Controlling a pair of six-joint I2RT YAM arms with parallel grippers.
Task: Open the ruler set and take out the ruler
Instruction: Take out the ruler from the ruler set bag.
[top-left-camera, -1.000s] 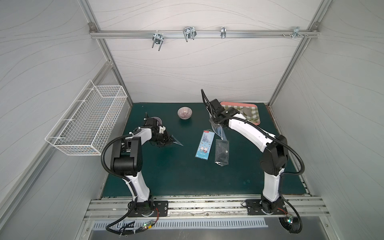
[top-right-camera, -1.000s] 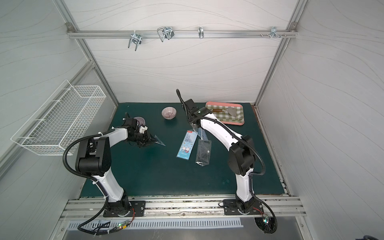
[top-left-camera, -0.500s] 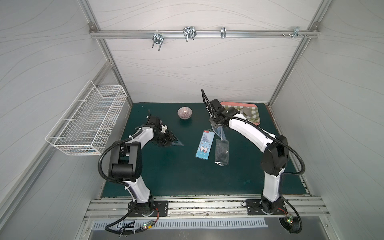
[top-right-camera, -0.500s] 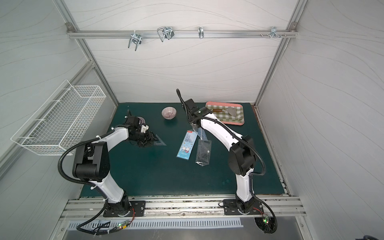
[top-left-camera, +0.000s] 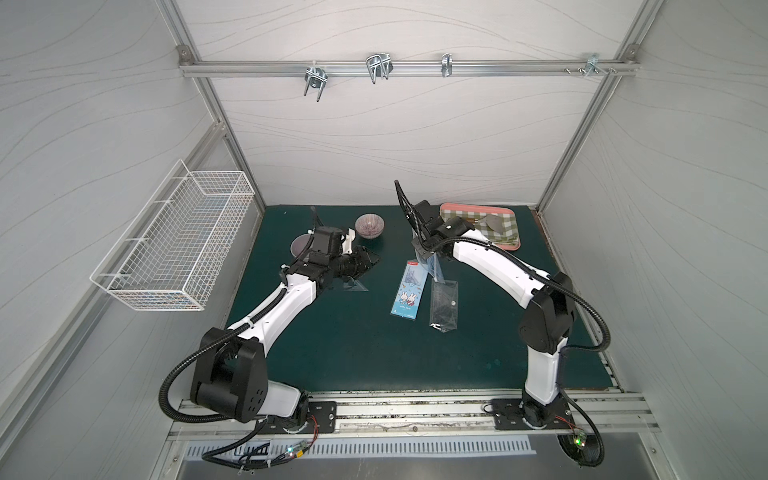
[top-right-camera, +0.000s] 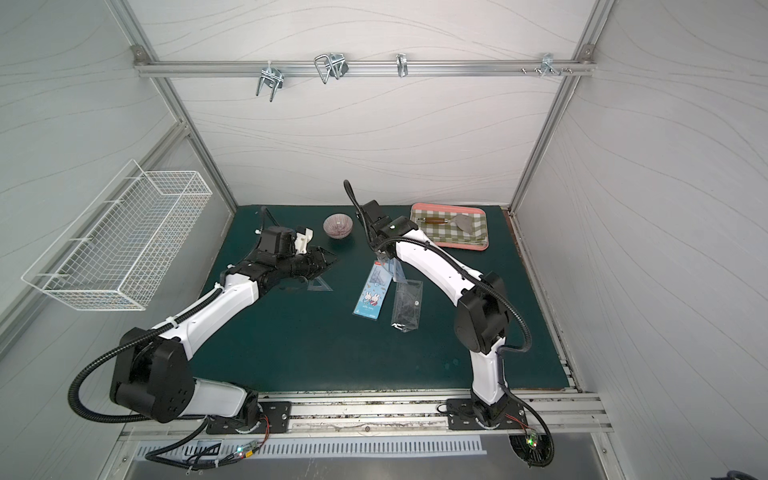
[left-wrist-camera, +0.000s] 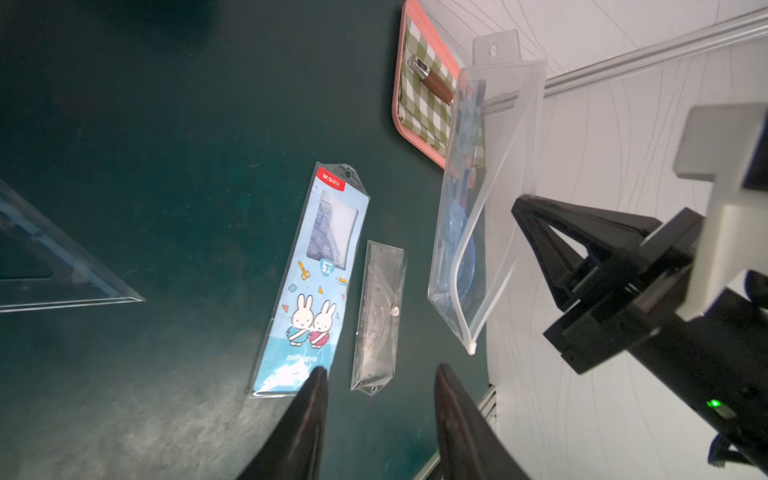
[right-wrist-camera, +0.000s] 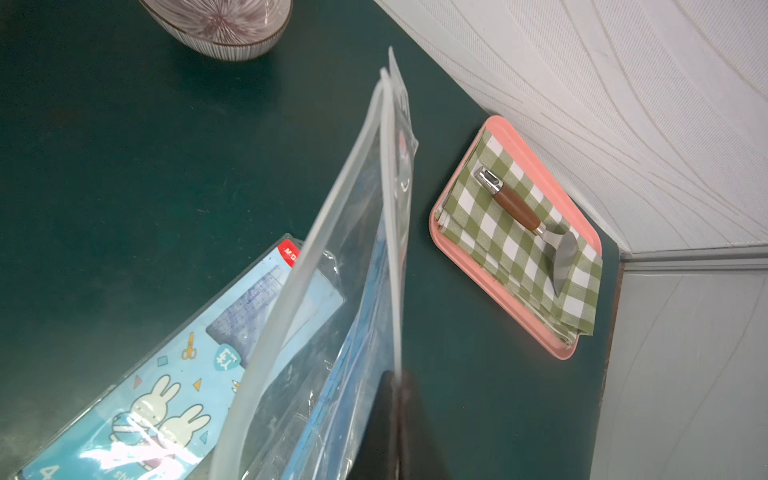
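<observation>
Two sets of fingers over the green tabletop (top-left-camera: 332, 353). Right fingers (right-wrist-camera: 390, 419) pinched shut on one lip of the clear pouch (left-wrist-camera: 494, 208), holding it up on end at about 1 o'clock from the tabletop's middle. Pouch mouth gaping, the two white zip strips spread apart. Blue ruler (left-wrist-camera: 467, 124) inside the pouch, not yet out. Cannot tell whether the pouch's lower end touches the tabletop. Left fingers (top-left-camera: 368, 261) partly open with nothing between them, at about 10 o'clock from the middle, near a clear triangle (top-left-camera: 355, 286) lying flat at their 6 o'clock. Flat near the middle: a blue rabbit card (top-left-camera: 409, 291), with a clear sleeve (top-left-camera: 444, 305) just beside it at 3 o'clock. At 11 o'clock, a striped bowl (top-left-camera: 369, 225). At 1 o'clock, by the back wall, a pink tray (right-wrist-camera: 544, 330) bearing a checked cloth (right-wrist-camera: 511, 241) and a wood-handled scraper (right-wrist-camera: 519, 208).
</observation>
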